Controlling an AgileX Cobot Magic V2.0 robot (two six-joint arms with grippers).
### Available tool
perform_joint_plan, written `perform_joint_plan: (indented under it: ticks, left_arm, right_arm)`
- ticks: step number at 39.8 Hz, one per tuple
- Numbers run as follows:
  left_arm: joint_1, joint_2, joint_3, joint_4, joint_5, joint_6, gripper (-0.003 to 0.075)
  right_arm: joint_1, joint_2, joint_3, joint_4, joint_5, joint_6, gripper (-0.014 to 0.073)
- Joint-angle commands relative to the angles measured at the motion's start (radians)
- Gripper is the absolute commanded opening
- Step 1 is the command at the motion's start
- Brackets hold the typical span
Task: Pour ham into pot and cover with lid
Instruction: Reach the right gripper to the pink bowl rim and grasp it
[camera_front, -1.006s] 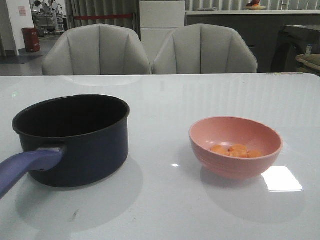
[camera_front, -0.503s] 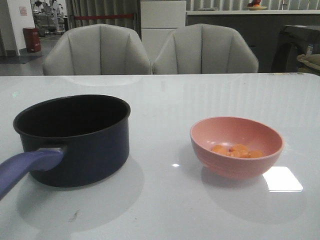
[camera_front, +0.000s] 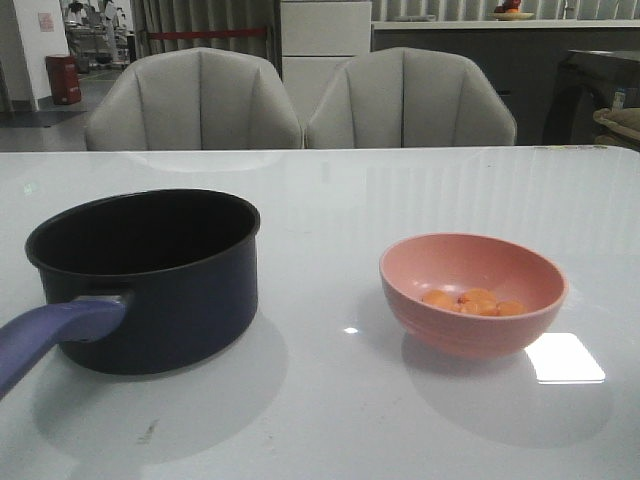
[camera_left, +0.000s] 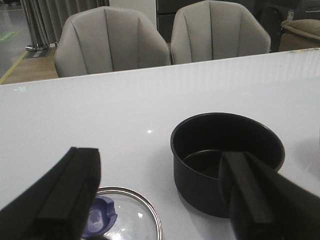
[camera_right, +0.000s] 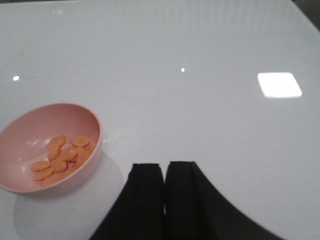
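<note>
The dark navy pot (camera_front: 150, 290) stands on the left of the table, its purple-blue handle (camera_front: 50, 335) pointing toward the front edge, and its inside looks empty. Right of it, a pink bowl (camera_front: 472, 300) holds the orange ham (camera_front: 475, 300) pieces. Neither gripper shows in the front view. My left gripper (camera_left: 159, 165) hangs open above the table, with the glass lid (camera_left: 132, 215) and its purple-blue knob (camera_left: 100, 215) below it and the pot (camera_left: 200, 185) to one side. My right gripper (camera_right: 164, 167) is slightly open, a short way from the bowl (camera_right: 30, 135) of ham (camera_right: 60, 160).
The table (camera_front: 330, 200) is white and glossy, with a bright light reflection (camera_front: 565, 357) near the bowl. Two grey chairs (camera_front: 195, 100) (camera_front: 410, 100) stand behind its far edge.
</note>
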Motion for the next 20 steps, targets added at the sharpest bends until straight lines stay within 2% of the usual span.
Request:
perform_joint_plan:
  ticks: [1,8,10,20]
  left_arm:
    - [-0.009,0.01,-0.023,0.006,-0.078,-0.001,0.0535]
    - [-0.009,0.01,-0.023,0.006,-0.075,-0.001,0.0535]
    - [-0.009,0.01,-0.023,0.006,-0.072,-0.001,0.0535]
    - [-0.009,0.006,-0.023,0.003,-0.072,-0.001,0.0535]
  right_arm:
    - [-0.002,0.082,-0.085,0.011,0.001,0.001,0.0213]
    - [0.029,0.236,-0.208,0.021,0.067,0.001,0.045]
    - [0.051,0.281,-0.24,0.021,0.079,0.0,0.0484]
    - [0.158,0.583,-0.414,0.021,0.121,-0.001,0.0488]
